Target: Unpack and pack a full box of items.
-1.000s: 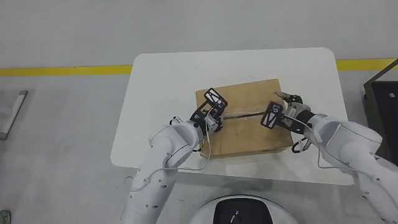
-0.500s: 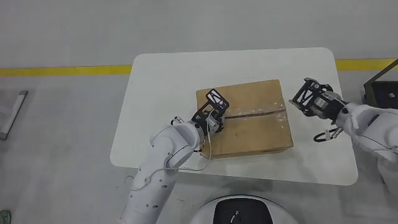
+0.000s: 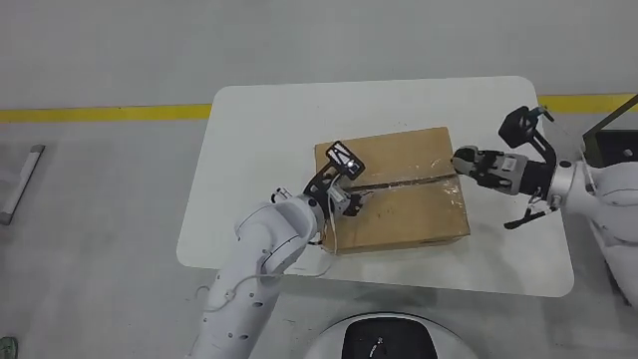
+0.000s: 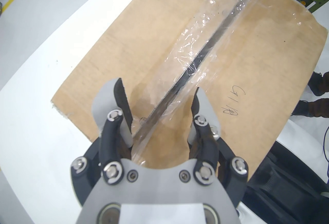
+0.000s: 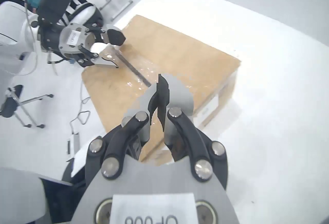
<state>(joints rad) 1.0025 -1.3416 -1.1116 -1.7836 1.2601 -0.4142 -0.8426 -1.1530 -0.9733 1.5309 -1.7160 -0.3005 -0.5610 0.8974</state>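
Observation:
A closed brown cardboard box point(image 3: 399, 199) sits on the white table point(image 3: 269, 160), its top seam sealed with clear tape point(image 4: 205, 29). My left gripper point(image 4: 158, 89) is open at the box's left end and straddles the taped seam just above the lid; it also appears as the left gripper point(image 5: 113, 51) and the left gripper point(image 3: 349, 197). My right gripper point(image 5: 160, 86) is shut with nothing visible between its fingers. It hovers at the box's point(image 5: 180, 50) right end, in line with the seam, as the right gripper point(image 3: 464, 162) confirms.
A dark green rack point(image 3: 610, 150) stands just off the table's right side. Bare tabletop lies behind the box, to its left and along the right edge. A yellow line point(image 3: 100, 113) crosses the floor beyond the table.
The right arm swung off the box top to the right, then turned its gripper back toward the box's right end. The left gripper stayed at the seam's left end.

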